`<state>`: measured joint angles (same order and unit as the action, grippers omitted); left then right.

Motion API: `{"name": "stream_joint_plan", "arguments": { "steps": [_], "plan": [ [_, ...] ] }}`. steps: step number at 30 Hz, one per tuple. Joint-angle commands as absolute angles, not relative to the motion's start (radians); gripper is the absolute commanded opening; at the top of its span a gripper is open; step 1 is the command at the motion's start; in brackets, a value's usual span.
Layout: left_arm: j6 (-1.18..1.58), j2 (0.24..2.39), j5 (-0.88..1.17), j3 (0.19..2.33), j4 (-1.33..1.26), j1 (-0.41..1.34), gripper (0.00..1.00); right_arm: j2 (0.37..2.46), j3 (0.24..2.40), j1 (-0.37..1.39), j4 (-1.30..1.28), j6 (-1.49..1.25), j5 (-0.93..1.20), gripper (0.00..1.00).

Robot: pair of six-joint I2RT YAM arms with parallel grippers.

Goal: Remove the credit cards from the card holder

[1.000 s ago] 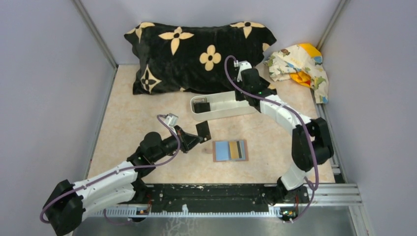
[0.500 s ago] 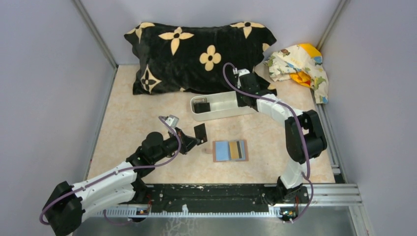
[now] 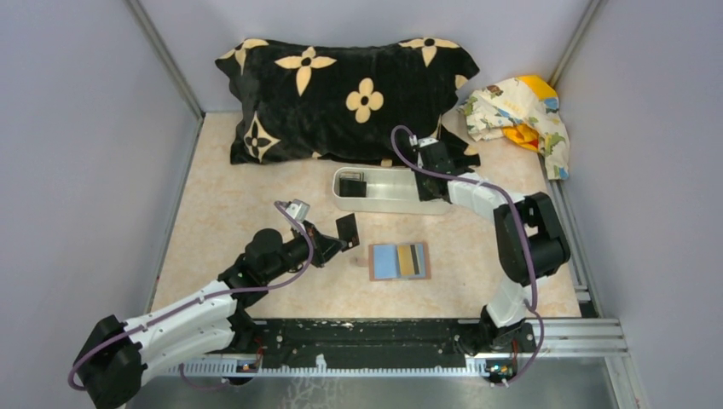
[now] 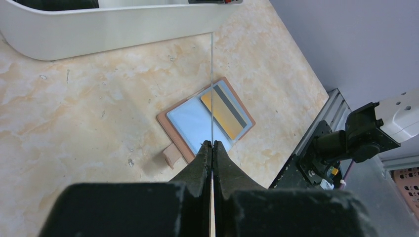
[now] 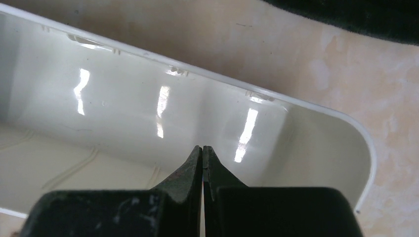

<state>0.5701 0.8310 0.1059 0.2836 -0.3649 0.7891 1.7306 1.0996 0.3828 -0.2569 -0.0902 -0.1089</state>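
The card holder (image 3: 385, 262) lies open and flat on the table, brown rim, light blue inside; it also shows in the left wrist view (image 4: 190, 121). A tan-yellow card (image 3: 409, 260) and a dark card (image 3: 419, 260) sit in its right slots. My left gripper (image 3: 335, 239) is shut on a dark credit card (image 3: 348, 228), held above the table left of the holder; it appears edge-on (image 4: 211, 84) between my tips (image 4: 212, 143). My right gripper (image 3: 424, 187) is shut inside the right end of the white tray (image 3: 384, 204), tips (image 5: 203, 147) near its inner wall (image 5: 123, 108).
Dark cards (image 3: 351, 183) lie in the tray's left end. A black flowered pillow (image 3: 341, 94) lies behind the tray. A patterned cloth (image 3: 520, 111) is at the back right. Grey walls close in both sides. A metal rail (image 3: 384, 336) runs along the near edge.
My right gripper has come down from above the tray into its right end, and the tray now lies level. My left gripper with its card has moved slightly left and then held still.
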Motion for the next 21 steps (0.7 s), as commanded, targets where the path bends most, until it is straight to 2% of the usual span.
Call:
{"name": "stream_joint_plan", "arguments": {
  "steps": [1,12,21],
  "plan": [
    [0.555,0.815,0.111,0.298,-0.38,0.781,0.0,1.604,1.076,0.378,-0.272,-0.102,-0.074,0.0],
    [0.562,0.839,0.121,0.288,-0.416,0.774,0.0,1.411,0.941,0.399,-0.306,-0.13,0.02,0.0],
    [0.567,0.854,0.13,0.29,-0.431,0.77,0.0,1.349,0.83,0.416,-0.295,-0.142,0.039,0.0]
  ]
}}
